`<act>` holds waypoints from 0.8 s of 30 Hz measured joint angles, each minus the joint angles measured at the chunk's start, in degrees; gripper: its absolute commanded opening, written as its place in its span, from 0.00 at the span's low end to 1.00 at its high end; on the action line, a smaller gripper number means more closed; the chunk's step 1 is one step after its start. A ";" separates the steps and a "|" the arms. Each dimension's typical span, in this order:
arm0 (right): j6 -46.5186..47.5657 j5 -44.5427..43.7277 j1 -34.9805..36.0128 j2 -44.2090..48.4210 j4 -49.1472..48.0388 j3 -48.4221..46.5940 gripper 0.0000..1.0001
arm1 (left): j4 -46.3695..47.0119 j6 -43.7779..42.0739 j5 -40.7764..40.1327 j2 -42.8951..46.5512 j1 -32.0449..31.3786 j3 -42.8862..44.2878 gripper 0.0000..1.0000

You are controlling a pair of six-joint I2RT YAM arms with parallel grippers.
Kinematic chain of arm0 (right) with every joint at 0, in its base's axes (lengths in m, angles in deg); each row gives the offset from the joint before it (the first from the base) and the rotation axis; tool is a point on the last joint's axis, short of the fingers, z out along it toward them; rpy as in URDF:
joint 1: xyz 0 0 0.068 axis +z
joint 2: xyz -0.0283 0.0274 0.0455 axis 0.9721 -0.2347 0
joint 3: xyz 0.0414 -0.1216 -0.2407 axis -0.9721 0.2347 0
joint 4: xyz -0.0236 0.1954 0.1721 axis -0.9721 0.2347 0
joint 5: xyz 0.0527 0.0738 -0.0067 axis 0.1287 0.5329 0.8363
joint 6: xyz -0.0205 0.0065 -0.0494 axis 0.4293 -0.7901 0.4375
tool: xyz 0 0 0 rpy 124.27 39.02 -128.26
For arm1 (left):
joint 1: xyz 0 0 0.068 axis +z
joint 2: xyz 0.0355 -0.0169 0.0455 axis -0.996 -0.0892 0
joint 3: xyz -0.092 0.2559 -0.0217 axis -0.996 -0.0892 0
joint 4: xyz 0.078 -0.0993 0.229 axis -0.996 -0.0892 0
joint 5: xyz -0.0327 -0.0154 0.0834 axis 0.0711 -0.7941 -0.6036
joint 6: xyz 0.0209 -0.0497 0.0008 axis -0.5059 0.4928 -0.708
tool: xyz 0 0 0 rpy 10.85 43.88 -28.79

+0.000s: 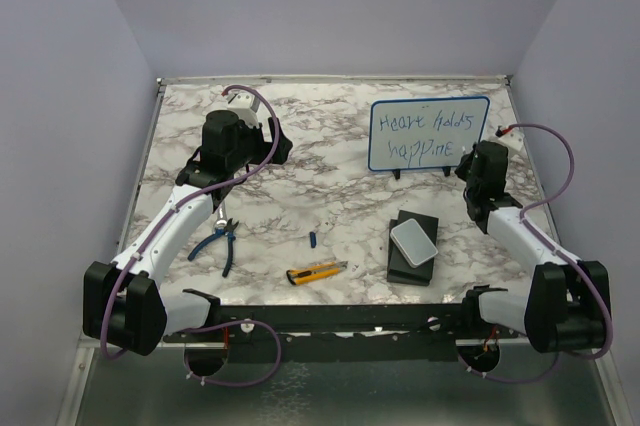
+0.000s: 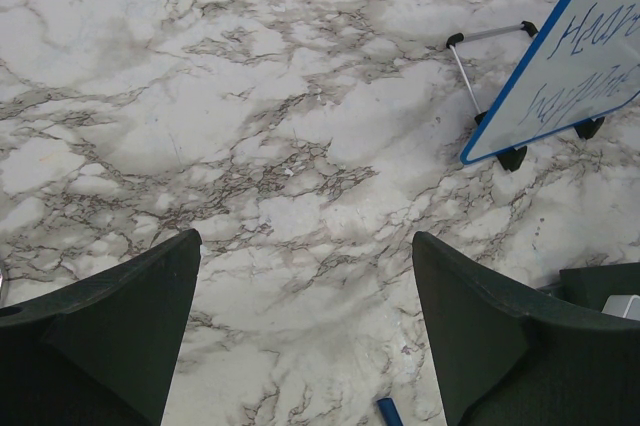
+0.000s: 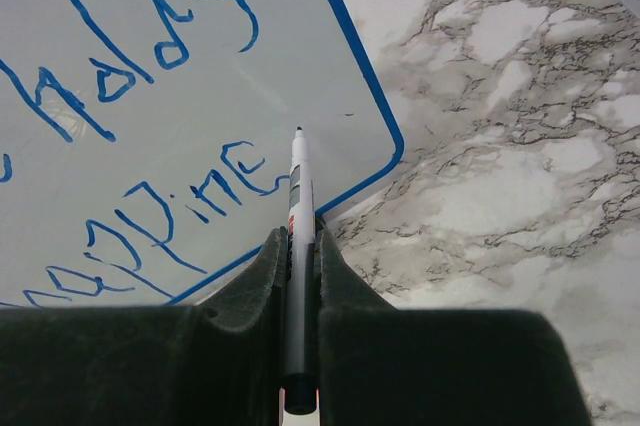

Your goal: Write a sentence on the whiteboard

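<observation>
The whiteboard, blue-framed on small black feet, stands tilted at the back right of the marble table. Its sentence in blue marker runs over two lines, reading roughly "Heart holds" and "happine". My right gripper is shut on a white marker, whose tip is close to the board just right of the second line's last letter. My left gripper hangs open over bare marble at the back left, nothing between its fingers.
A black box with a pale grey rounded box on top lies front right. A yellow utility knife, blue-handled pliers and a small blue marker cap lie near the front. Purple walls enclose the table.
</observation>
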 measured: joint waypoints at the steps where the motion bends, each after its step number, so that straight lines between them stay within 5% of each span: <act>1: 0.02 0.02 -0.04 -0.20 -0.02 0.00 0.01 | 0.00 0.00 -0.02 0.00 0.00 0.00 0.88; 24: 1.95 2.69 -0.15 -1.68 -3.76 0.02 0.01 | 0.00 0.00 0.00 0.00 0.00 0.00 0.88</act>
